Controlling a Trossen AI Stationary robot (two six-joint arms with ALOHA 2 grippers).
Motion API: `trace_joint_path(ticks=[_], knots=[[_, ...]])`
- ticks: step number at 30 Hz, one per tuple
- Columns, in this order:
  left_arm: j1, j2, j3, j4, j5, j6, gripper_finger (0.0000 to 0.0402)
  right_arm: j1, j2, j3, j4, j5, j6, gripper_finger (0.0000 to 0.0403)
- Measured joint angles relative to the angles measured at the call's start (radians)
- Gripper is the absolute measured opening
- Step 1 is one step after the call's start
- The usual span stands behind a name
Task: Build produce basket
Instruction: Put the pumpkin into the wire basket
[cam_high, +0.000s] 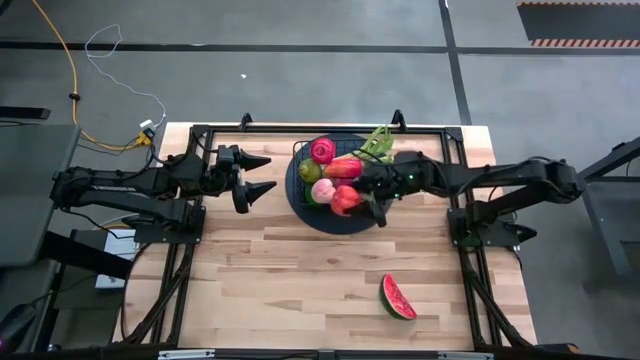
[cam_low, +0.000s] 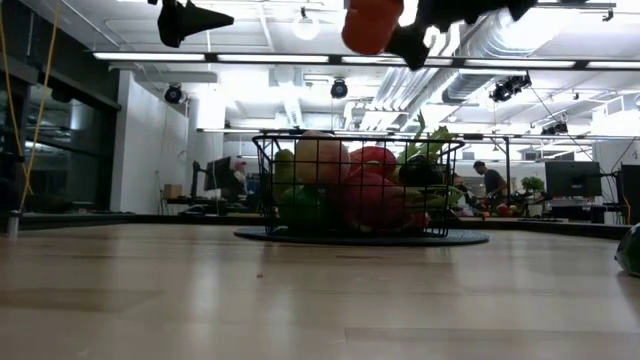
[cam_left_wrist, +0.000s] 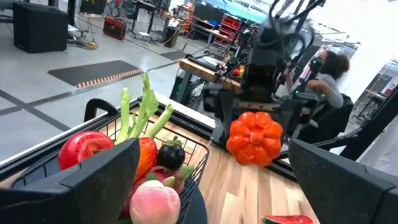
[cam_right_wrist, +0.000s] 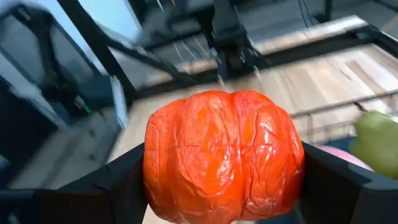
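The black wire basket (cam_high: 300, 165) sits on a dark round mat and holds a pink dragon fruit (cam_high: 322, 150), a green-white leafy stalk (cam_high: 377, 143), an apple (cam_left_wrist: 84, 148), a peach (cam_left_wrist: 154, 200) and other produce. My right gripper (cam_high: 368, 198) is shut on a red pepper (cam_high: 346, 200) over the basket's near side, high above it in the low view (cam_low: 370, 25). My left gripper (cam_high: 268, 172) is open in the air, just left of the basket and pointing toward it. A watermelon slice (cam_high: 397, 297) lies on the table toward the near edge, a little right of the middle. My right gripper (cam_right_wrist: 224, 168) pinches the red pepper's bulging sides (cam_right_wrist: 158, 162) between its two fingers (cam_right_wrist: 118, 183), one on each side. The fingers reach in from the table's right, roughly level. The pepper (cam_left_wrist: 255, 137) is lifted clear, well above the basket's rim.
The dark round mat (cam_high: 300, 212) sticks out around the basket. Bare wood table lies toward the near edge (cam_high: 280, 290). Black frame rails run along the table's far edge and sides. A person sits in the room beyond the table (cam_left_wrist: 329, 74).
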Motion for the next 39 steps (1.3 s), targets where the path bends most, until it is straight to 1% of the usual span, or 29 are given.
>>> trace_joint_path(ticks=[2, 5, 8, 10, 12, 14, 16, 19, 23, 28, 29, 31, 32, 34, 37, 39], knots=[[0.000, 0.000, 0.000, 0.000, 0.000, 0.000, 0.0397, -0.015, 0.001, -0.100, 0.188, -0.019, 0.062, 0.0311], [0.000, 0.000, 0.000, 0.000, -0.005, 0.000, 0.0397, -0.040, 0.003, -0.230, 0.463, -0.005, 0.175, 0.0311], [0.000, 0.000, 0.000, 0.000, -0.026, 0.001, 0.0397, -0.065, 0.002, -0.283, 0.712, 0.032, 0.238, 0.0311], [0.000, 0.000, 0.000, 0.000, -0.029, 0.001, 0.0397, -0.081, 0.001, -0.280, 0.786, 0.034, 0.232, 0.0311], [0.000, 0.000, 0.000, 0.002, -0.025, 0.000, 0.0397, -0.089, 0.001, -0.250, 0.788, 0.034, 0.195, 0.0311], [0.000, 0.000, 0.000, 0.022, 0.017, 0.001, 0.0397, -0.093, 0.001, -0.211, 0.768, 0.034, 0.142, 0.0311], [0.000, 0.000, 0.000, 0.051, 0.059, 0.021, 0.0397, -0.093, 0.000, -0.179, 0.710, 0.035, 0.090, 0.0311], [-0.001, 0.000, 0.000, 0.067, 0.065, 0.076, 0.0397, -0.093, 0.001, -0.138, 0.596, 0.035, 0.040, 0.0311], [-0.001, 0.000, 0.000, 0.067, 0.060, 0.136, 0.0397, -0.093, 0.001, -0.104, 0.513, 0.035, 0.005, 0.0311], [-0.001, 0.000, 0.000, 0.067, 0.050, 0.169, 0.0397, -0.093, 0.001, -0.097, 0.507, 0.037, 0.009, 0.0311], [-0.001, 0.000, 0.000, 0.067, 0.042, 0.170, 0.0397, -0.093, 0.001, -0.097, 0.497, 0.047, 0.031, 0.0311], [-0.001, 0.000, 0.000, 0.067, 0.024, 0.169, 0.0397, -0.093, 0.001, -0.096, 0.453, 0.105, 0.118, 0.0311], [-0.001, 0.000, 0.000, 0.067, 0.017, 0.169, 0.0397, -0.097, 0.000, -0.087, 0.394, 0.138, 0.160, 0.0311], [-0.001, 0.000, 0.000, 0.066, 0.007, 0.168, 0.0397, -0.103, 0.003, -0.050, 0.207, 0.201, 0.207, 0.0311], [-0.001, 0.000, 0.000, 0.066, 0.004, 0.167, 0.0397, -0.103, 0.033, 0.027, -0.075, 0.325, 0.207, 0.0311], [-0.001, 0.000, 0.000, 0.066, 0.004, 0.167, 0.0397, -0.103, 0.065, 0.074, -0.227, 0.403, 0.231, 0.0311]])
